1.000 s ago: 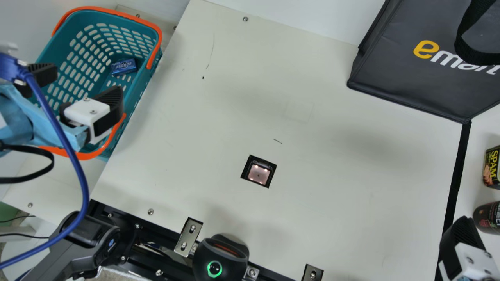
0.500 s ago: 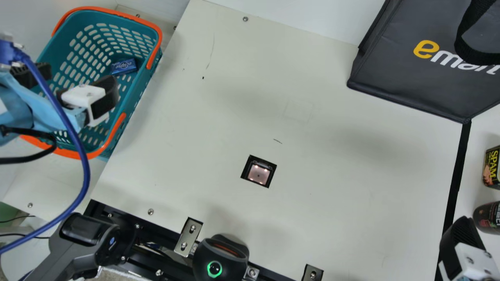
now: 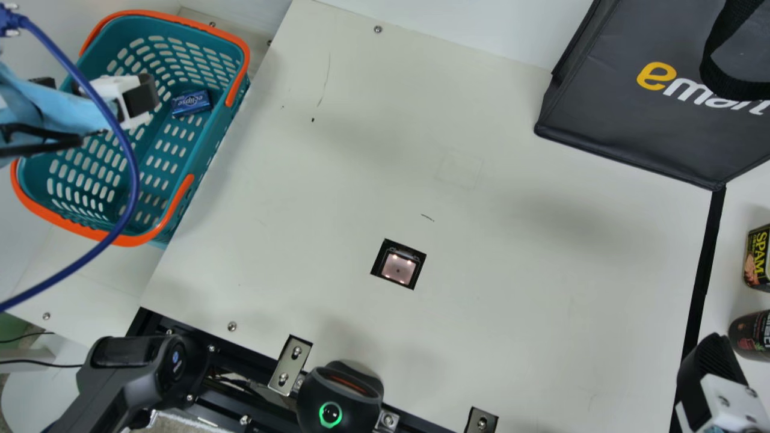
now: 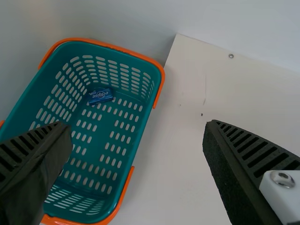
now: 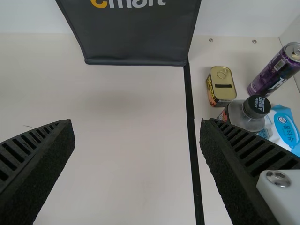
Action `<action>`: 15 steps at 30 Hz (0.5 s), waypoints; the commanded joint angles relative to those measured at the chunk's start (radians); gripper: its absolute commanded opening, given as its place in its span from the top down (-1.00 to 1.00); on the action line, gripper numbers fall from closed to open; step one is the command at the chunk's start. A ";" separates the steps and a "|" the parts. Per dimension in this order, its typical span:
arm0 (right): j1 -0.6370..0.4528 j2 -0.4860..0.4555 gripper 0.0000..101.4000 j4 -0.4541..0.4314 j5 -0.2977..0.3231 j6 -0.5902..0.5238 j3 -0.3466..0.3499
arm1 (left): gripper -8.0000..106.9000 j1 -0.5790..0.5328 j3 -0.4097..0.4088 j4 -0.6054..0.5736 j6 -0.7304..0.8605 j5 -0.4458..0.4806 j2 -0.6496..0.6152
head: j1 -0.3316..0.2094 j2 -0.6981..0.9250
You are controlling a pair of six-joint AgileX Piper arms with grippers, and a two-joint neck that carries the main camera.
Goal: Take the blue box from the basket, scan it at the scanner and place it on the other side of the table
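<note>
Over the left part of the teal basket (image 3: 201, 165) hangs my left gripper (image 3: 96, 90), left of the blue box (image 3: 191, 103), which lies inside near the basket's far end. In the left wrist view the left gripper (image 4: 138, 140) has its fingers wide apart with nothing between them; the blue box (image 4: 100, 96) lies on the basket (image 4: 157, 86) floor beyond them. The scanner (image 3: 398, 267) is a lit square set in the table. My right gripper (image 3: 713, 373) is at the lower right edge, and in the right wrist view the right gripper (image 5: 137, 140) stands open and empty.
A dark bag (image 3: 625, 120) stands at the back right. Past the black strip (image 3: 704, 270) are a yellow and black can (image 3: 759, 258), a dark-capped bottle (image 5: 248, 115), a purple can (image 5: 274, 70) and a blue-white pack (image 5: 285, 129). A black device (image 3: 340, 397) sits at the front edge.
My left gripper has moved up and a little left in the main view, uncovering the basket's near part. The right gripper, blue box and basket body have kept still.
</note>
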 commanded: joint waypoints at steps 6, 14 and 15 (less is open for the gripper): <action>0.000 0.000 -0.87 0.000 0.000 0.000 0.000 | -0.71 0.142 -0.020 -0.101 0.254 -0.010 0.112 | -0.029 0.002; 0.000 0.000 -0.87 0.000 0.000 0.000 0.000 | -0.71 0.204 -0.033 -0.149 0.412 -0.026 0.219 | -0.029 0.002; 0.000 0.000 -0.87 0.000 0.000 0.000 0.000 | -0.71 0.206 -0.034 -0.150 0.422 -0.029 0.232 | -0.029 0.002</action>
